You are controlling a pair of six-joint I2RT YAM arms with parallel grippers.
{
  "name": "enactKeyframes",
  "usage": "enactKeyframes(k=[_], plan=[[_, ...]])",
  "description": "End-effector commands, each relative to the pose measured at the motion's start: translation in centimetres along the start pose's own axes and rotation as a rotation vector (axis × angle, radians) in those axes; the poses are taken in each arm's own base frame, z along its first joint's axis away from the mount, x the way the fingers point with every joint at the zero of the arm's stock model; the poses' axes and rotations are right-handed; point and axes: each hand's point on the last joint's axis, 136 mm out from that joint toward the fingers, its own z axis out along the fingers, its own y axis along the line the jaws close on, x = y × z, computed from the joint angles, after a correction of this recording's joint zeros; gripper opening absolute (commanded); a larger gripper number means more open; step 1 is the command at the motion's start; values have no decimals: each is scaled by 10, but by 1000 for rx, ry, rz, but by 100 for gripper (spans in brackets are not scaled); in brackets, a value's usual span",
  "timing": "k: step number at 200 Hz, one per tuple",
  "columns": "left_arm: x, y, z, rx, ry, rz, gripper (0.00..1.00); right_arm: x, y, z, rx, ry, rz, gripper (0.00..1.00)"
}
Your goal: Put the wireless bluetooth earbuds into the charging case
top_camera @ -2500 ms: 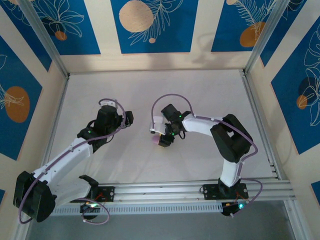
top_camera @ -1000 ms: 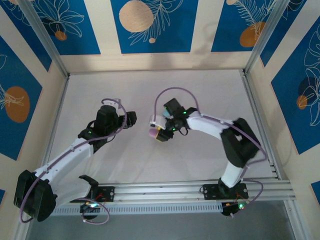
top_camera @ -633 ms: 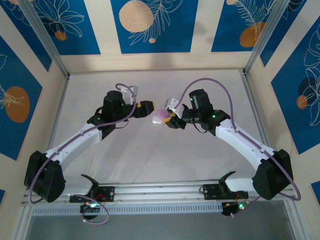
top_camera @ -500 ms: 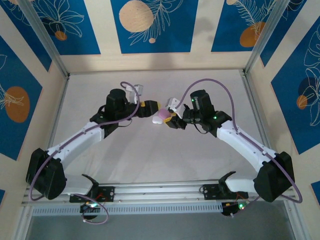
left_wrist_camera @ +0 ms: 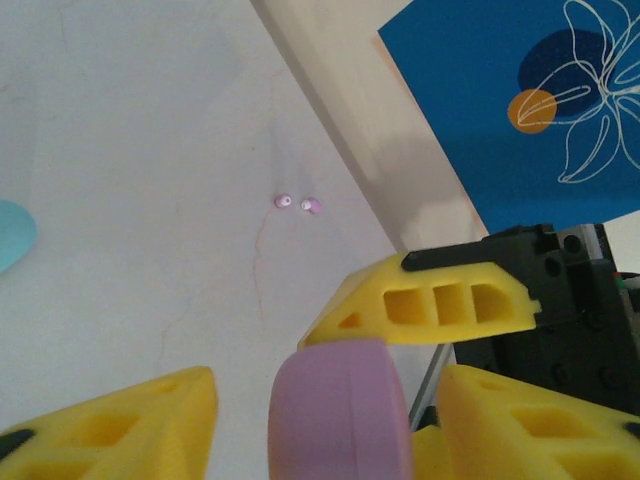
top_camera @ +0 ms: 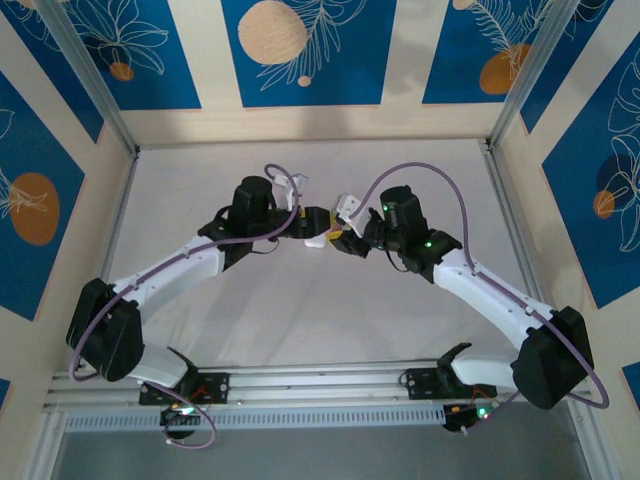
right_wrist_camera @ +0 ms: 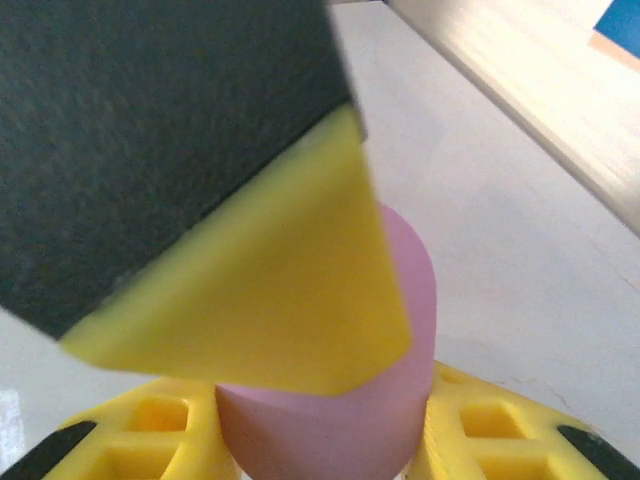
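Top external view has both claws meeting above the middle of the table [top_camera: 400,180], the left claw [top_camera: 316,216] nose to nose with the right claw [top_camera: 343,240]. In the right wrist view, the right claw is clamped on a pink case [right_wrist_camera: 405,300], a finger pressed to each side. The left wrist view shows the left claw partly open around the same case [left_wrist_camera: 340,415]. A gap shows on each side, so it holds nothing yet.

I judge the step to be a shared grip on the case, likely to open it or pass it over. To do it well, the left claw should shut squarely on the free end, clear of the right fingers. It should also stay off the lid seam if the lid is to lift. The right claw should hold firm until the second grip is sure, for the smooth rounded shell could slip or twist.

Count:
- two claws
- one pink case
- one light-blue thing [left_wrist_camera: 10,235] cut by the picture edge, perhaps another case
- two tiny pink buds [left_wrist_camera: 283,203], lying side by side on the table near its wall, well apart from the case
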Motion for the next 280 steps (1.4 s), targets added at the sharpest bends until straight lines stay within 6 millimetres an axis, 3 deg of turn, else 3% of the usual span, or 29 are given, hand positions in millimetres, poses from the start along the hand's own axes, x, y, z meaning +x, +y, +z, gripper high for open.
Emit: enactKeyframes(k=[1,29,47,82,113,141,180,237,280], plan=[[-9,-16,0,40,-14,19,47,-8,-6,-4,50,-38,-9,33],[-16,-17,-1,38,-52,-19,25,-9,-3,-6,45,-40,-44,34],[-25,-19,-4,46,-102,-76,17,-10,-4,-10,73,-58,-74,39],[-38,-33,-9,153,-183,-209,9,-31,-13,-41,100,-293,-45,63],[-43,-42,-10,216,-191,-311,8,-32,-24,-54,118,-360,-68,63],[-49,-50,-14,255,-210,-343,8,-45,-28,-63,73,-435,-44,63],[-56,-64,-16,316,-201,-357,10,-59,-27,-59,0,-471,-41,62],[-56,-68,-19,330,-204,-361,10,-74,-35,-57,-19,-514,-16,58],[-55,-71,-18,339,-200,-357,11,-76,-37,-56,-17,-518,-14,56]])
